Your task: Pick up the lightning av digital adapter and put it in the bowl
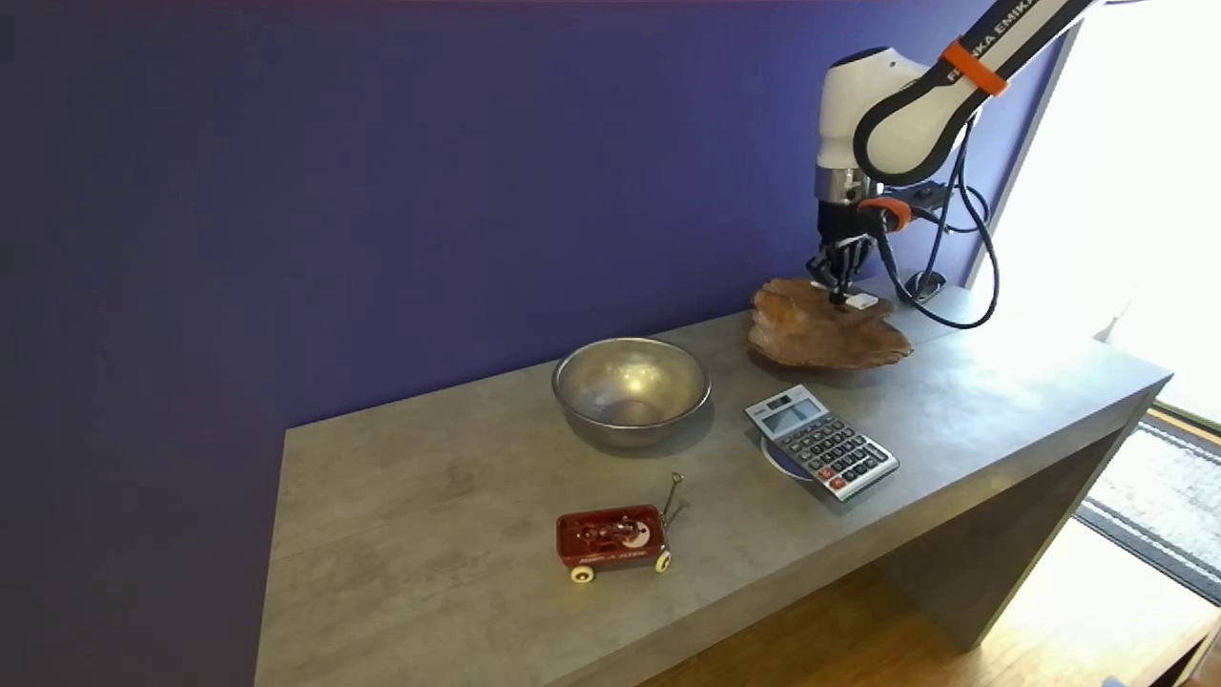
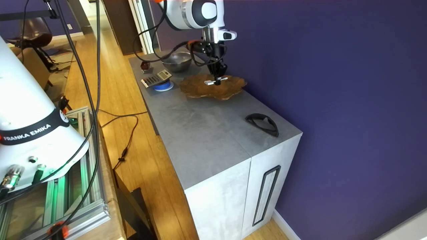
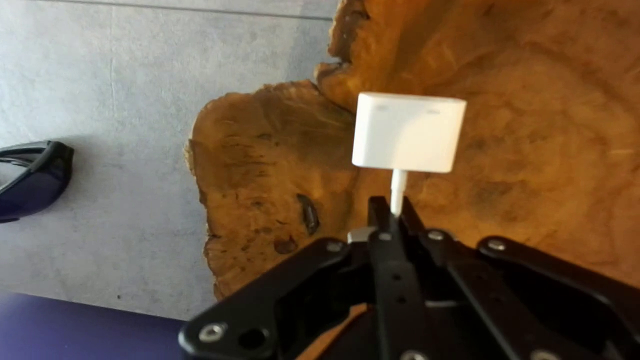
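The white lightning av digital adapter [image 3: 407,132] shows in the wrist view as a flat block on a short cable. It also shows small and white in both exterior views [image 1: 861,301] [image 2: 209,82]. My gripper [image 3: 394,207] is shut on the adapter's cable, with the block sticking out past the fingertips. The cable's other end is hidden by the fingers in the wrist view. The brown wooden bowl [image 1: 825,342] with its uneven rim lies under the gripper in both exterior views [image 2: 196,90] and the wrist view [image 3: 250,165]. The gap between adapter and bowl is hard to judge.
A silver metal bowl [image 1: 631,382] stands beside the wooden bowl. A grey calculator [image 1: 822,441] leans on a blue round item [image 2: 163,86]. A small red wagon [image 1: 610,536] stands near the front. Dark glasses [image 2: 262,124] lie on the counter. A purple wall [image 1: 429,191] runs behind.
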Controlling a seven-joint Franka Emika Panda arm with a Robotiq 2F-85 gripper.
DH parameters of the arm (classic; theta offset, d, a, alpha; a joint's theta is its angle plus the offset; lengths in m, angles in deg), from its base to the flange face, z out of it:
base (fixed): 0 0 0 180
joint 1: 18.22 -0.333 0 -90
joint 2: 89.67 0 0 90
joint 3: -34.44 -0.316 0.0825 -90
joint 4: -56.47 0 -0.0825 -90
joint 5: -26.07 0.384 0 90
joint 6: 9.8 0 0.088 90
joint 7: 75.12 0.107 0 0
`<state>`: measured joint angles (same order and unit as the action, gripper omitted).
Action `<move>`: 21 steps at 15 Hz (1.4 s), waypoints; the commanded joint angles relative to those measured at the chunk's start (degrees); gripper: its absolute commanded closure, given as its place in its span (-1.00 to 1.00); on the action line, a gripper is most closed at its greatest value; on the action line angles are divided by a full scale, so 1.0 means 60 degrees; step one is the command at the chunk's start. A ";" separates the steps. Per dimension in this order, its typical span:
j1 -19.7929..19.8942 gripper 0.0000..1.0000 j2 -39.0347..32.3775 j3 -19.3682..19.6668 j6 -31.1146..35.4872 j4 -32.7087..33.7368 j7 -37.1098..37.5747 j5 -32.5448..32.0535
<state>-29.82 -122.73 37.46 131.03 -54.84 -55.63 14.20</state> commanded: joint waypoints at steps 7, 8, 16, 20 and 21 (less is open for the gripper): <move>0.0009 0.39 -0.0529 0.0220 0.0964 0.0702 -0.0256 -0.0002; 0.0005 0.73 -0.0498 0.0286 0.0939 0.0716 -0.0276 -0.0049; 0.0137 -0.46 0.0808 0.0105 0.0557 -0.0607 -0.2178 -0.0553; 0.0789 -0.97 0.2381 -0.0150 0.1991 -0.2544 -0.4084 -0.0914; 0.1112 -1.00 0.2756 -0.0313 0.2435 -0.3032 -0.4751 -0.0747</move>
<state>-28.31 -115.41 38.40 138.83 -61.82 -75.17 10.05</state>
